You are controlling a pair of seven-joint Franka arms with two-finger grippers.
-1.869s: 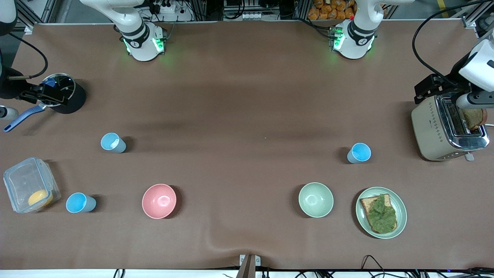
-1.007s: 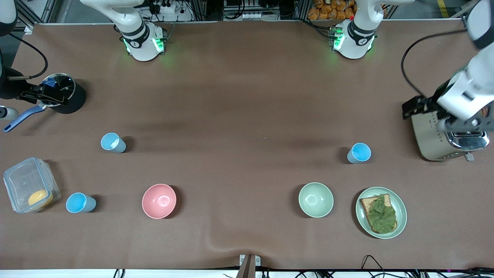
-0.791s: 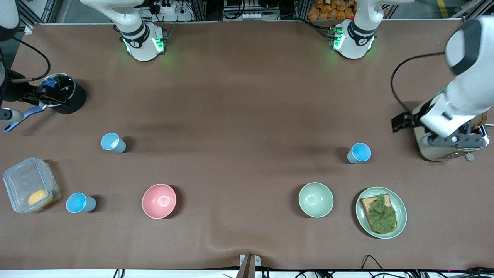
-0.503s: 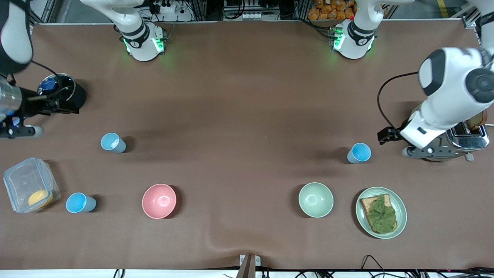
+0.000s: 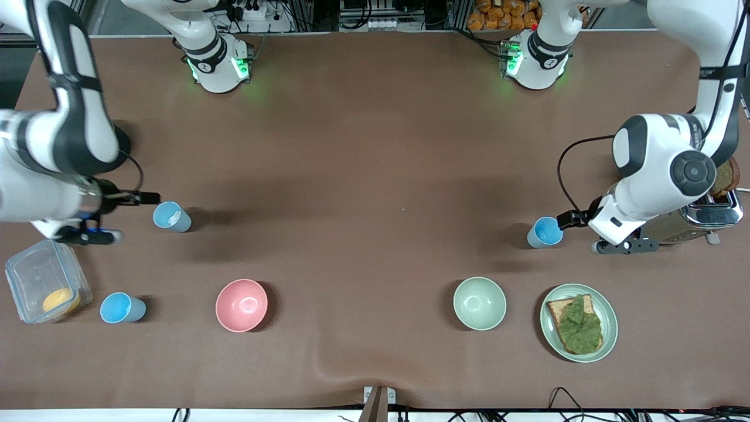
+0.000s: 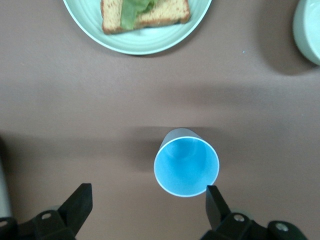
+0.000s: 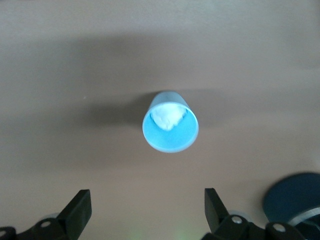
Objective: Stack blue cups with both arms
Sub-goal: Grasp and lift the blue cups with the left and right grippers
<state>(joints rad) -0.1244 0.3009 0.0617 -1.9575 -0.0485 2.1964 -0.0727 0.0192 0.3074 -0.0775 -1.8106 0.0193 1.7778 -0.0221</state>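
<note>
Three blue cups stand upright on the brown table: one toward the left arm's end, one toward the right arm's end with something white inside, and one nearer the front camera beside a plastic box. My left gripper is open and empty above the table beside the first cup. In the left wrist view that cup lies just ahead of the gripper, close to one fingertip. My right gripper is open and empty; its wrist view shows the white-filled cup ahead of the gripper.
A pink bowl and a pale green bowl sit nearer the front camera. A green plate holds toast with lettuce. A toaster stands partly under the left arm. A clear plastic box holds something orange.
The left arm swung from the toaster to the cup at its end of the table. The right arm swung from the black pot to the white-filled cup. The cups have not moved.
</note>
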